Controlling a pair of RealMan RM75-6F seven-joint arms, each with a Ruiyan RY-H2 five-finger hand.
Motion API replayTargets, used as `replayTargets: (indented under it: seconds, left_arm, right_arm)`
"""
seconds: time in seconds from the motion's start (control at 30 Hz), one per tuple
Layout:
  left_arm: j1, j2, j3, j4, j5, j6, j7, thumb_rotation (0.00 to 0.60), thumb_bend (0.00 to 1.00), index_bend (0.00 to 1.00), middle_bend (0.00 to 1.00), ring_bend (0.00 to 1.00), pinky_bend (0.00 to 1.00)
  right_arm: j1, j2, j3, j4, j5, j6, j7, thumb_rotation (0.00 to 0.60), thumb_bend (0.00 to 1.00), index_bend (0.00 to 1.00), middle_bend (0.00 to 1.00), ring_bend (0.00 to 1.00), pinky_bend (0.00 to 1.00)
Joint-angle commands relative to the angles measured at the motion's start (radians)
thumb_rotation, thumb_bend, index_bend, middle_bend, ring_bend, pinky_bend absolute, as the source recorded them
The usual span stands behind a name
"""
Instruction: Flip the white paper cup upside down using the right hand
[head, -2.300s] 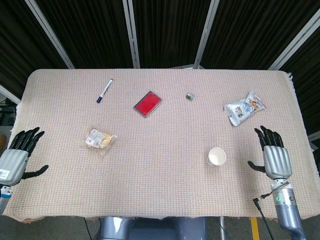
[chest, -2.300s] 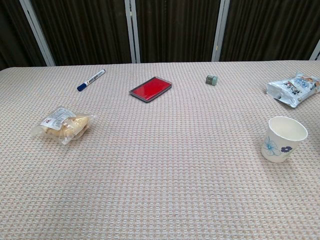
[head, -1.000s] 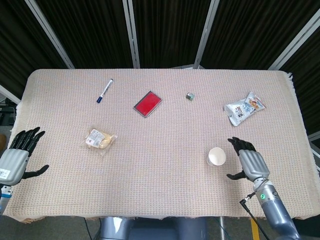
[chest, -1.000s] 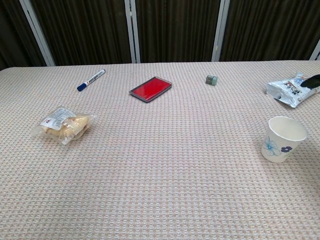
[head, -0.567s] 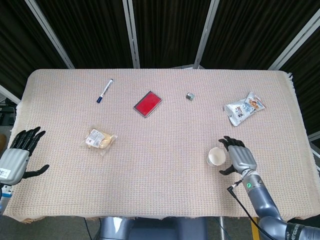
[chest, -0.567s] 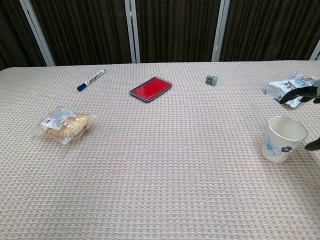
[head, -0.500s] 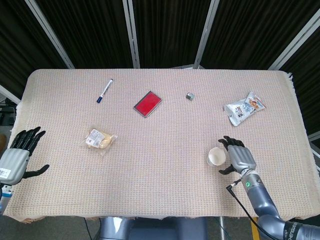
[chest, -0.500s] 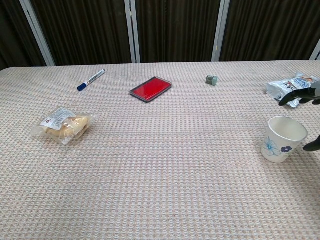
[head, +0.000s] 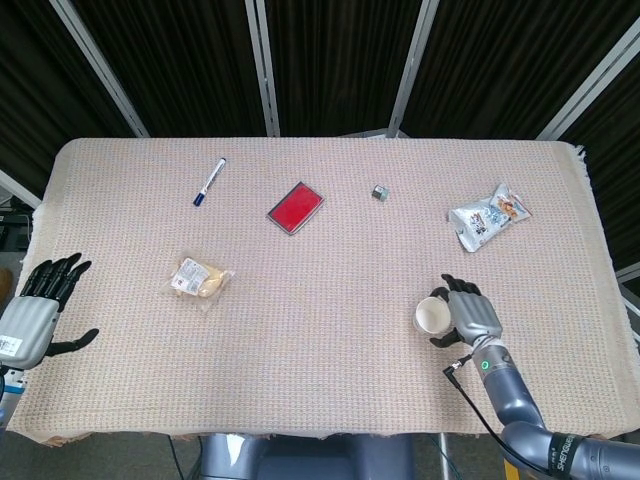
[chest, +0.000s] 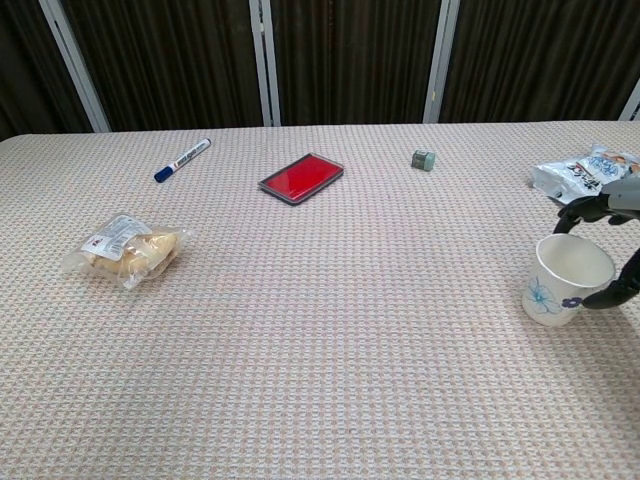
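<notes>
The white paper cup (head: 432, 316) with blue flowers (chest: 566, 278) stands upright, mouth up, near the table's front right. My right hand (head: 472, 314) is right beside it on its right. Its fingers (chest: 582, 212) curve past the cup's far rim and its thumb (chest: 622, 284) lies by the near side, so they bracket the cup; whether they touch it cannot be told. The cup still sits on the cloth. My left hand (head: 35, 310) rests open at the table's left edge, holding nothing, and only the head view shows it.
A snack bag (head: 489, 215) lies behind the cup, close to the right hand. Farther off are a small cube (head: 380, 192), a red flat case (head: 295, 208), a marker (head: 209, 181) and a wrapped bread packet (head: 201, 279). The woven tablecloth (head: 320, 360) covers the table.
My right hand has moved left from the table's right edge to the cup, and its fingers and thumb have come in around it. The cup and the left hand have not moved.
</notes>
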Motion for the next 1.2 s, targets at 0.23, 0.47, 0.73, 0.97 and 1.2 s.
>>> replayTargets:
  seconds: [0.23, 0.47, 0.73, 0.97, 1.2]
  left_arm:
    - [0.000, 0.000, 0.000, -0.002, -0.003, -0.001, 0.002, 0.600, 0.14, 0.00, 0.00, 0.00, 0.00]
    - [0.000, 0.000, -0.001, -0.002, -0.004, -0.001, 0.003, 0.600, 0.14, 0.00, 0.00, 0.00, 0.00]
    - [0.001, 0.000, -0.001, -0.003, -0.005, -0.001, 0.004, 0.600, 0.14, 0.00, 0.00, 0.00, 0.00]
    - [0.001, -0.001, -0.001, -0.003, -0.006, 0.000, 0.007, 0.600, 0.14, 0.00, 0.00, 0.00, 0.00]
    - [0.001, -0.002, -0.002, -0.002, -0.009, 0.000, 0.008, 0.600, 0.14, 0.00, 0.00, 0.00, 0.00]
  right_arm:
    - [0.008, -0.019, 0.002, 0.006, -0.017, 0.013, 0.026, 0.600, 0.14, 0.40, 0.00, 0.00, 0.00]
    - [0.006, -0.031, 0.024, 0.001, -0.043, 0.028, 0.075, 0.600, 0.14, 0.41, 0.00, 0.00, 0.00]
    - [0.009, -0.072, 0.078, 0.015, -0.084, 0.031, 0.166, 0.600, 0.14, 0.41, 0.00, 0.00, 0.00]
    - [0.049, -0.137, 0.094, 0.053, -0.064, 0.040, 0.146, 0.600, 0.14, 0.41, 0.00, 0.00, 0.00]
    - [0.080, -0.204, 0.086, 0.092, -0.031, 0.052, 0.116, 0.600, 0.14, 0.41, 0.00, 0.00, 0.00]
